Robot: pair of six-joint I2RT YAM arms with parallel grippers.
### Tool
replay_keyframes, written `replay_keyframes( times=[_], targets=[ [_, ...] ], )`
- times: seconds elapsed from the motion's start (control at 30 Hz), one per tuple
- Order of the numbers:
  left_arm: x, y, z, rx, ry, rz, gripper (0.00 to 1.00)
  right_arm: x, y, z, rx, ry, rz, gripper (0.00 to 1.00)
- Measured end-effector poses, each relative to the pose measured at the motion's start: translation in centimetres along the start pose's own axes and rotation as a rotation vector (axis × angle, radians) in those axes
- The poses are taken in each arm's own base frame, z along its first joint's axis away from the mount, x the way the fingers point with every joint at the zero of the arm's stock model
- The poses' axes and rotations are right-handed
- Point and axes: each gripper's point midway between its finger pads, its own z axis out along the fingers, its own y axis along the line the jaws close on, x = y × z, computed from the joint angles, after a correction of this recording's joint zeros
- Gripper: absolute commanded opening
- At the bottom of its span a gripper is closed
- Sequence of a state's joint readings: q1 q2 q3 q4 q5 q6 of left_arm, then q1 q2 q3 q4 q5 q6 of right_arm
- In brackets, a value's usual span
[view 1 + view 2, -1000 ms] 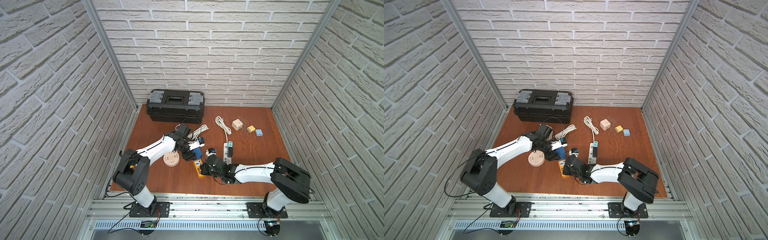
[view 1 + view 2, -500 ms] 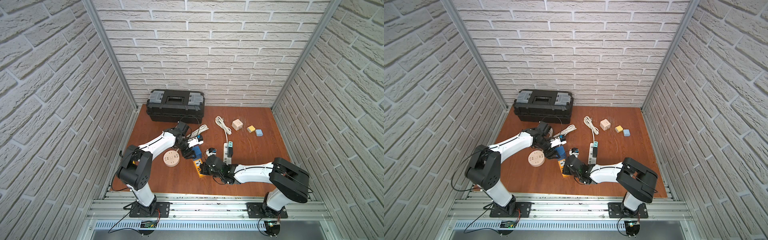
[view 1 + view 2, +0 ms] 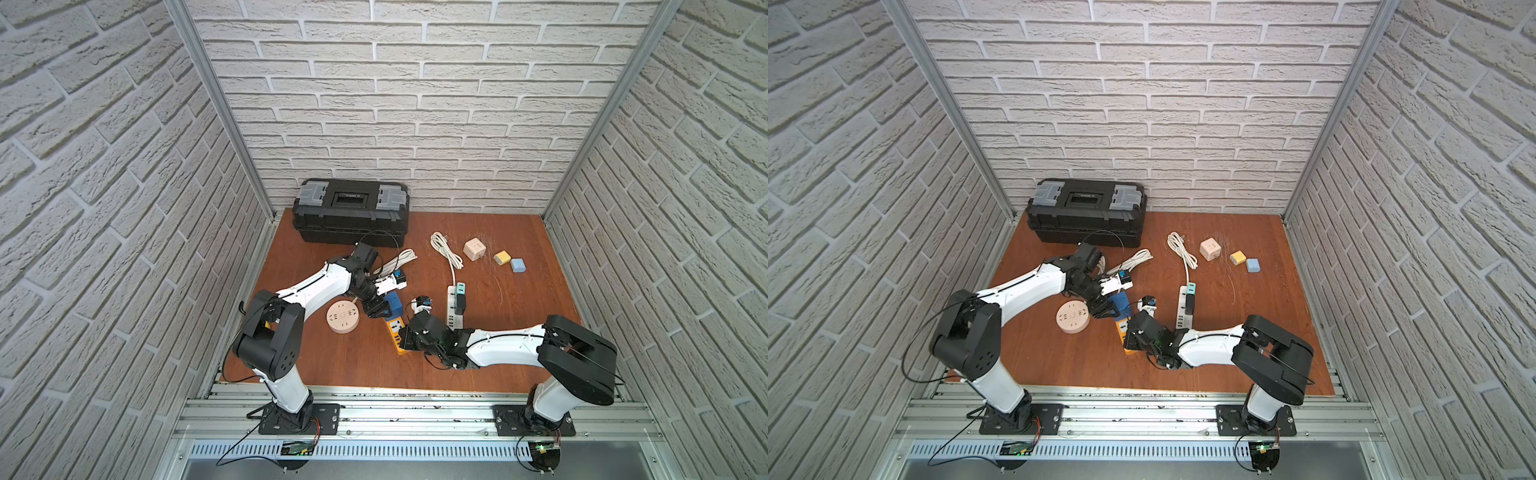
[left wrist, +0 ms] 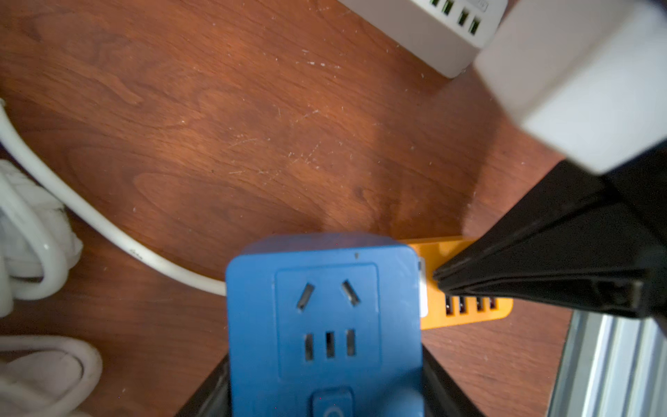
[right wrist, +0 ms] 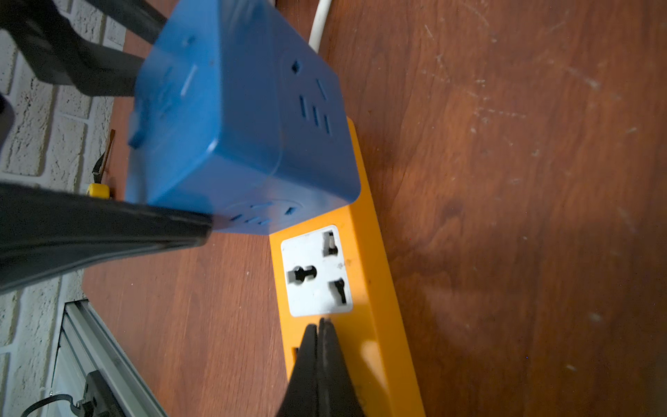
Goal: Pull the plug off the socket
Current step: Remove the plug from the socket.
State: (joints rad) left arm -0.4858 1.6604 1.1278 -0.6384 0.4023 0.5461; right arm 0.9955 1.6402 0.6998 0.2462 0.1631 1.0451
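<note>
Round socket [image 3: 342,316]: one, beside my left arm.
Left gripper [image 3: 379,311]: clamped on the one blue cube plug [image 4: 325,317], which tilts over the far end of the orange strip [image 5: 364,346].
Right gripper [image 5: 321,323]: pinched closed, tip on that strip, just beside the plug.
Farther right: one white strip [image 3: 454,307], then three more: pink cube [image 3: 474,249], yellow cube [image 3: 502,257], pale blue cube [image 3: 518,264].

Wooden tabletop [image 3: 519,299] bears toolbox [image 3: 351,216], orange strip [image 5: 371,289], perhaps round socket [image 3: 342,317].

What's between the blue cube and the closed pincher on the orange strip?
An empty white socket on the orange strip, between the blue cube and the right gripper. The right wrist view shows it.
</note>
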Motion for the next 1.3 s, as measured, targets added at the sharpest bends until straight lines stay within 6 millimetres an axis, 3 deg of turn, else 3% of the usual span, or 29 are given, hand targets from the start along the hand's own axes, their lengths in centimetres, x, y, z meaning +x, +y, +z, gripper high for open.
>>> replay_keyframes(
  times=[0.33, 0.67, 0.9, 1.3],
  targets=[
    [-0.1, -0.4, -0.1, -0.095, -0.006, 0.058, 0.0, 0.0, 0.0, 0.0, 0.002, -0.004, 0.015, 0.03],
    [0.2, 0.7, -0.6, 0.065, 0.0, -0.093, 0.0, -0.1, -0.1, 0.0, 0.007, -0.011, 0.016, 0.03],
    [0.2, 0.9, -0.6, 0.086, 0.005, -0.101, 0.0, -0.1, -0.1, 0.0, 0.009, -0.011, 0.016, 0.03],
    [0.4, 0.1, -0.8, -0.062, 0.012, 0.009, 0.0, -0.1, 0.0, 0.1, 0.02, -0.007, 0.016, 0.03]
  ],
)
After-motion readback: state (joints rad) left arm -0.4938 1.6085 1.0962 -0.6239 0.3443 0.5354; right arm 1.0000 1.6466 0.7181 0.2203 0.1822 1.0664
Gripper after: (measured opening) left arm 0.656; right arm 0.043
